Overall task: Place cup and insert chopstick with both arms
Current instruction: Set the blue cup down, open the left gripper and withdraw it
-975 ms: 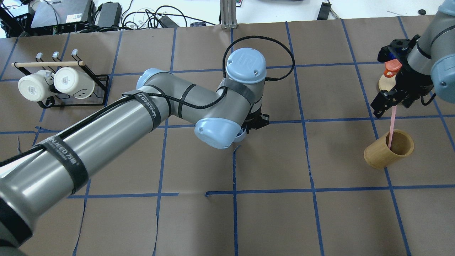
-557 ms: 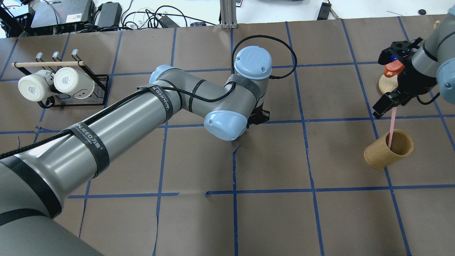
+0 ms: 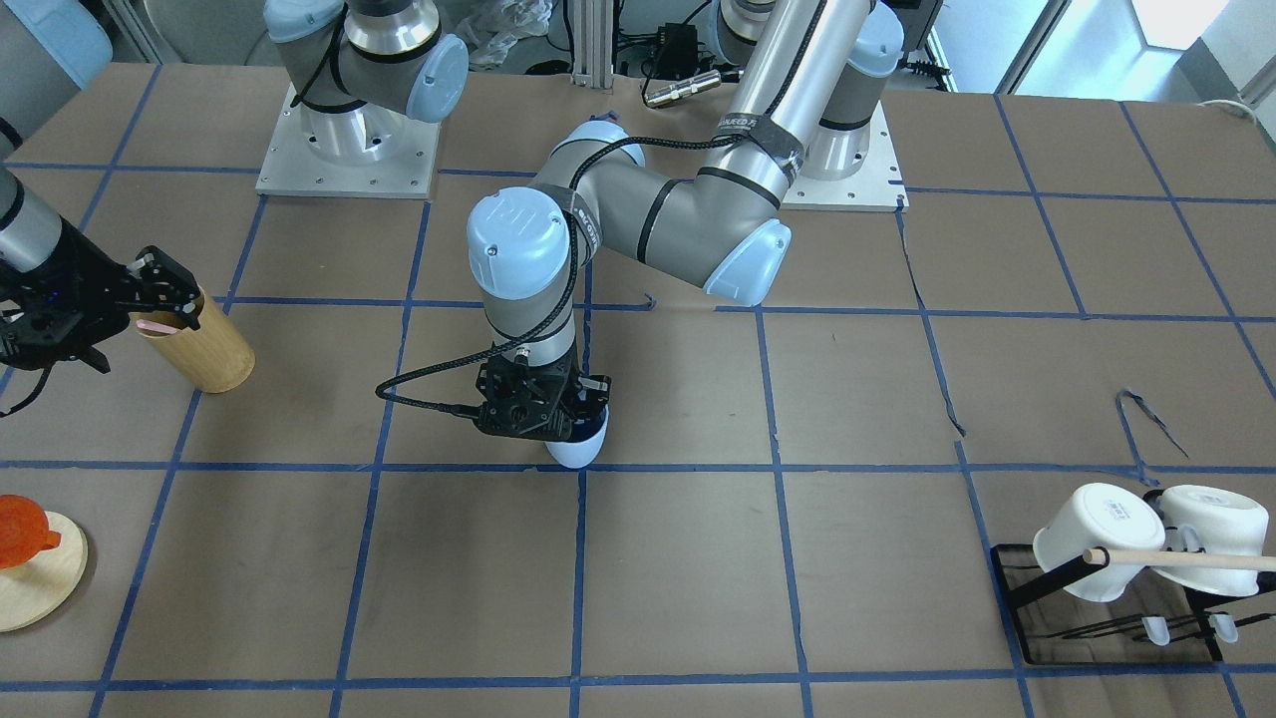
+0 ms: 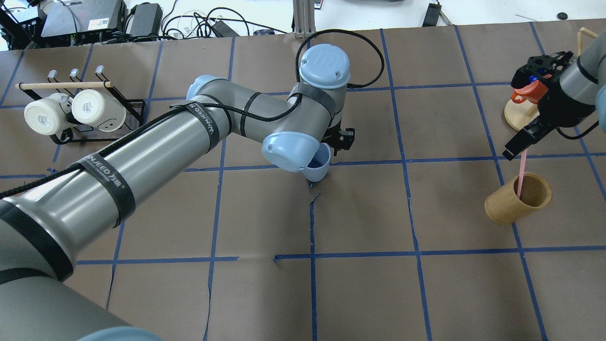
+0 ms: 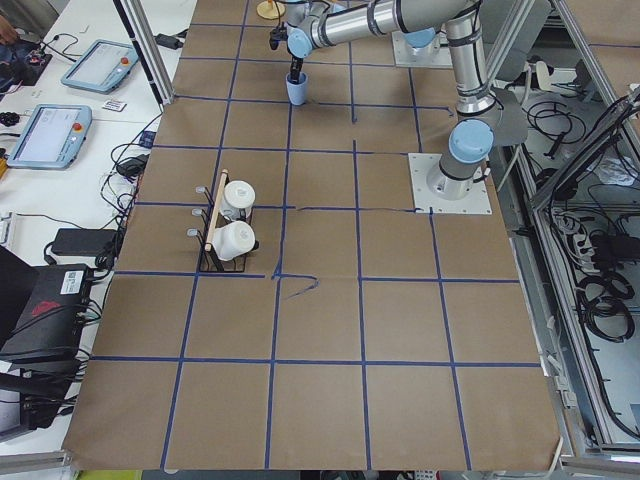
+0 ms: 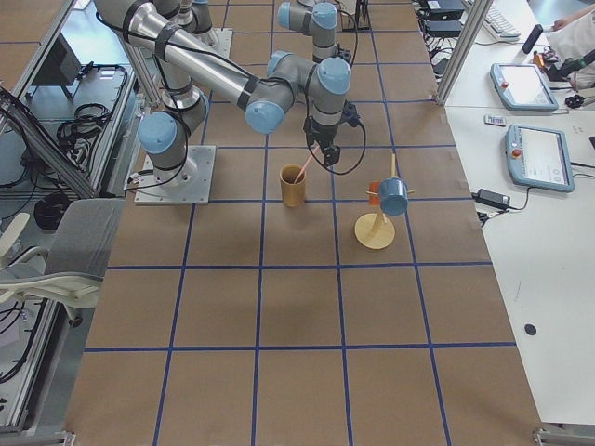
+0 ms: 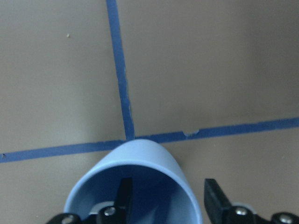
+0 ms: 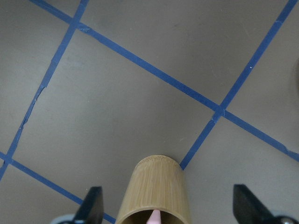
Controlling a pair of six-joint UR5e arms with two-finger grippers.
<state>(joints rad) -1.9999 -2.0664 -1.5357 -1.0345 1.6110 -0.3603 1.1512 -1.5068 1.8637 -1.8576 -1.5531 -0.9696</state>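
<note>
The pale blue cup (image 4: 318, 166) is tilted at a blue tape crossing in mid table, and also shows in the front view (image 3: 580, 446). My left gripper (image 7: 168, 205) is opening at the cup (image 7: 135, 184), one finger inside its rim and one outside. A pink chopstick (image 4: 521, 173) leans in the tan wooden cylinder (image 4: 509, 206). My right gripper (image 4: 516, 148) is open right over the chopstick's top end. In the right wrist view its fingers (image 8: 93, 205) stand wide apart above the cylinder (image 8: 154, 186), with the pink tip (image 8: 154, 217) between them.
A black rack (image 4: 102, 135) with two white mugs (image 4: 75, 111) and a long beige rod (image 4: 64, 85) stands at the far left. A round wooden stand (image 4: 517, 114) with an orange cup (image 4: 524, 90) is beyond my right gripper. Blue tape lines grid the brown table.
My left arm has swung and its wrist has moved farther out; the blue cup now shows under it. My right gripper has barely shifted; the chopstick has stayed in the cylinder.
</note>
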